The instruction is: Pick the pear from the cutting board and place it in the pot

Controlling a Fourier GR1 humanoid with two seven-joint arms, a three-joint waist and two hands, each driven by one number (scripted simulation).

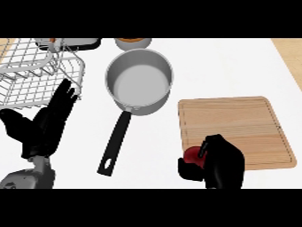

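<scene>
A red pear point(192, 153) lies at the near left corner of the wooden cutting board point(238, 126). My right hand point(220, 165) curls round it from the right and from below, so only a small red patch shows. The steel pot point(139, 80) stands to the upper left of the board, its inside bare, its black handle point(114, 142) pointing toward me. At the lower left my left hand point(43, 124) rests open, fingers up, holding nothing.
A white wire dish rack point(29, 73) fills the far left, just behind my left hand. A small bowl point(133, 42) sits at the back beyond the pot. Wooden floor shows beyond the counter's right edge point(300, 57).
</scene>
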